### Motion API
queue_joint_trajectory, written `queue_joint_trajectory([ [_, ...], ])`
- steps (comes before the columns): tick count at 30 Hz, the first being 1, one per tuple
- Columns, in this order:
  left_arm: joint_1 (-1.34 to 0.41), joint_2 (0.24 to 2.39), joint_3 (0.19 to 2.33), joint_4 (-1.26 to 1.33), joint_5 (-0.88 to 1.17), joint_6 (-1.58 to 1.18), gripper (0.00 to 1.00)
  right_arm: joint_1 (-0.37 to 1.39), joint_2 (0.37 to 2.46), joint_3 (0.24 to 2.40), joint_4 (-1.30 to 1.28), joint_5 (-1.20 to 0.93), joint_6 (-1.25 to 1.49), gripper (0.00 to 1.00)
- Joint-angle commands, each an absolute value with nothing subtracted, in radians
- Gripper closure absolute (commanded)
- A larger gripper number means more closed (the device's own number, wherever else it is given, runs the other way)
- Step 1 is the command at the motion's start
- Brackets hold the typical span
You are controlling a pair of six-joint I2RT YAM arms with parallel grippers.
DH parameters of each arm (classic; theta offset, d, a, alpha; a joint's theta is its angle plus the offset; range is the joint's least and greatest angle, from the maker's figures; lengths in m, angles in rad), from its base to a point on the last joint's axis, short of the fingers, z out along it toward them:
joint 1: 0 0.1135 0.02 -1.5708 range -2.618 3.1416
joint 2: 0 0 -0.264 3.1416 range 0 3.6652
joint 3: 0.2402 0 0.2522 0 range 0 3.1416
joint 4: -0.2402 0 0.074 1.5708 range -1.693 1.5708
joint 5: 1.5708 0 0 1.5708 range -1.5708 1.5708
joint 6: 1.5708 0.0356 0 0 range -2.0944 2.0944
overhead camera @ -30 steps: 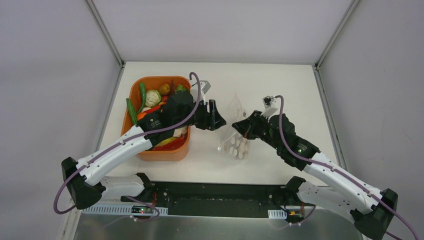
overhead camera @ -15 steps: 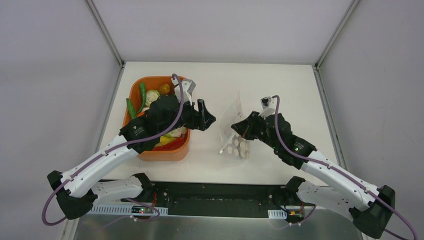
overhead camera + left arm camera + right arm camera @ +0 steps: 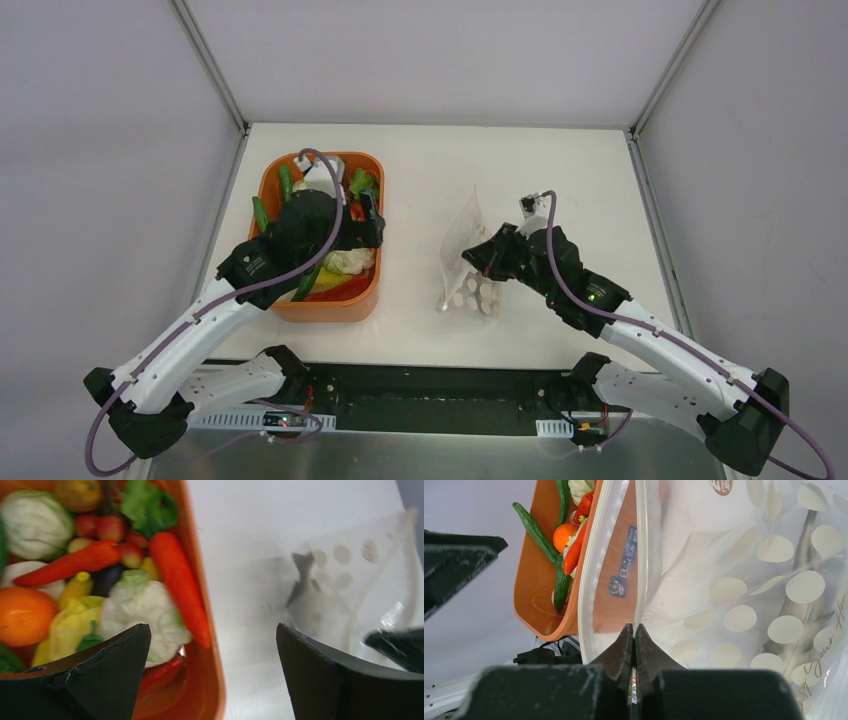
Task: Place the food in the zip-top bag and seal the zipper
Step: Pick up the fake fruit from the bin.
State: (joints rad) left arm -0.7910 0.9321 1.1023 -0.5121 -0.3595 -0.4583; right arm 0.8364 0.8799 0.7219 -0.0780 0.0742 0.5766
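Top external view: task barely begun. Most food (image 3: 343, 262) seen sits in orange tub (image 3: 300, 308) on left part of desk (image 3: 420, 160); a fish is already in zip-top bag (image 3: 465, 262), seen behind printed dots. Bag stands half upright, apart from tub to its right, lower end on desk, mouth turned toward tub. R claw (image 3: 633, 630) closed tight, pinching one lip of bag mouth at the zipper (image 3: 594, 560), so mouth gapes; zipper unsealed. L claw (image 3: 212, 630) spread fully wide, nothing in it, hovers over tub's bag-side rim w/ carrot (image 3: 177, 580) and whitish leafy piece (image 3: 140, 605) just below. Judgement: step in hand = next pick from tub. Left to do: grab pieces, carry across, drop thru mouth, then press zipper shut along its length. Can't tell how many pieces bag will take.
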Motion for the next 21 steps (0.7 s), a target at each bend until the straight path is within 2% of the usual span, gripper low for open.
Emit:
queue_joint_trajectory([
  [1, -0.619, 0.921, 1.105, -0.559, -0.359, -0.456, 0.01, 0.835, 0.884, 0.744, -0.093, 0.076, 0.586, 1.00],
  [7, -0.469, 0.998, 1.148, -0.544, -0.371, -0.409, 0.01, 0.833, 0.890, 0.753, -0.111, 0.071, 0.588, 1.00],
  [18, -0.201, 1.350, 1.371, -0.564, -0.150, -0.323, 0.02, 0.834, 0.905, 0.766, -0.122, 0.054, 0.596, 1.00],
  [21, -0.159, 1.460, 1.457, -0.565, -0.098, -0.329, 0.06, 0.834, 0.907, 0.766, -0.123, 0.051, 0.597, 1.00],
])
